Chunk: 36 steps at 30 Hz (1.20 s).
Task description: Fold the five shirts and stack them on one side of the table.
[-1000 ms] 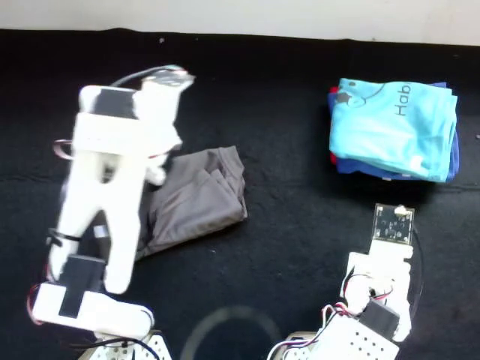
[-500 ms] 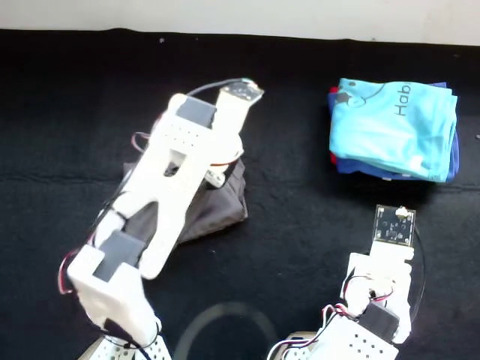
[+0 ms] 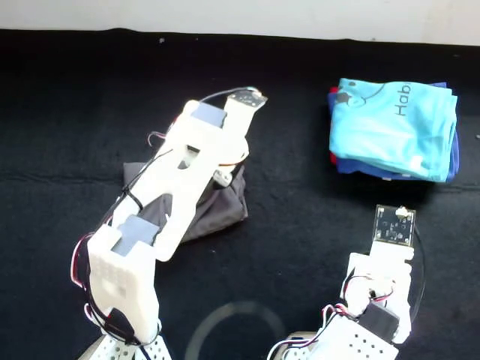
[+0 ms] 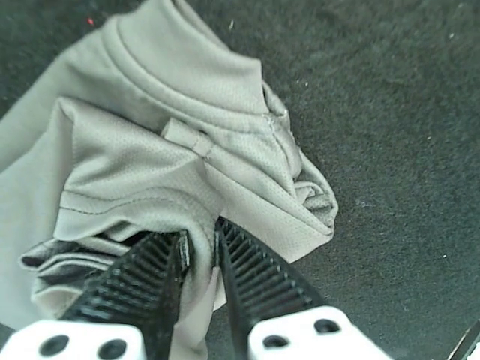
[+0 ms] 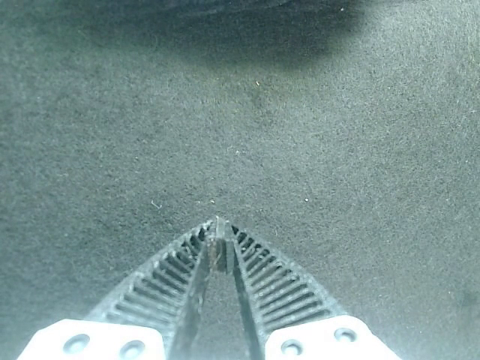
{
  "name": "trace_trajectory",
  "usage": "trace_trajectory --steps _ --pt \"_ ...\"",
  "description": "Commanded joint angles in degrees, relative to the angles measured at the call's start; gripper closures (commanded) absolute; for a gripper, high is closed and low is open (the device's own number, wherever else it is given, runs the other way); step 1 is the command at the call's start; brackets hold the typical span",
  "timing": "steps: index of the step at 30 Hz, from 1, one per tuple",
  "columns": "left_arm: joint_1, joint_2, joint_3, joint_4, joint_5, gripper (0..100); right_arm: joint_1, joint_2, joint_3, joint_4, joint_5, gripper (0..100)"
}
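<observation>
The grey shirt [image 3: 222, 205] lies crumpled on the black table [image 3: 300, 225], at about 9 o'clock from the table's middle in the high view. The left arm [image 3: 180, 187] stretches across it toward 1 o'clock and covers most of it. A bunched corner shows past the arm on its 4 o'clock side, and a smaller edge shows at its 9 o'clock side.

In the left wrist view, the left gripper [image 4: 201, 234] sits right on the grey shirt's [image 4: 187, 142] rumpled folds. The collar band and a small loop lie just beyond the fingertips [image 4: 169, 244]. The jaws stand almost together with only a narrow slit between them. A fold of the grey cloth seems to be pinched in that slit, though the view there is too tight to be sure.

The stack of folded shirts [image 3: 394, 127], light blue on top, sits at about 2 o'clock, well apart from the grey shirt.

The right arm [image 3: 382, 277] is at about 5 o'clock. The right gripper [image 5: 218, 227] is above bare table, its jaws together with the tips meeting and nothing between them.
</observation>
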<state>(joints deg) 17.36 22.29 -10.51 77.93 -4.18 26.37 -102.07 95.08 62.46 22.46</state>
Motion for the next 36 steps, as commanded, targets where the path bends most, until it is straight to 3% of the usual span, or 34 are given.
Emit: trace_trajectory --steps 1,14,22,30,34,36 --pt "0.92 -0.57 -2.68 -0.26 0.18 99 0.13 -0.31 8.13 0.22 0.18 99.2" --pt "0.84 -0.57 -5.14 4.04 0.09 98 0.13 -0.31 8.13 0.22 0.18 99.2" --pt "-0.48 -0.92 -17.89 15.47 -0.18 80 0.04 -0.31 8.13 -0.13 0.18 99.2" --pt "-9.45 -1.01 -28.44 22.86 -3.43 81 0.04 -0.31 8.13 -0.13 0.18 99.2" --pt "-17.71 0.66 -25.63 22.95 -6.15 100 0.04 -0.31 8.13 -0.13 0.18 99.2" --pt "-20.70 2.42 -22.11 22.95 -8.35 97 0.04 -0.31 8.13 -0.13 0.18 99.2"
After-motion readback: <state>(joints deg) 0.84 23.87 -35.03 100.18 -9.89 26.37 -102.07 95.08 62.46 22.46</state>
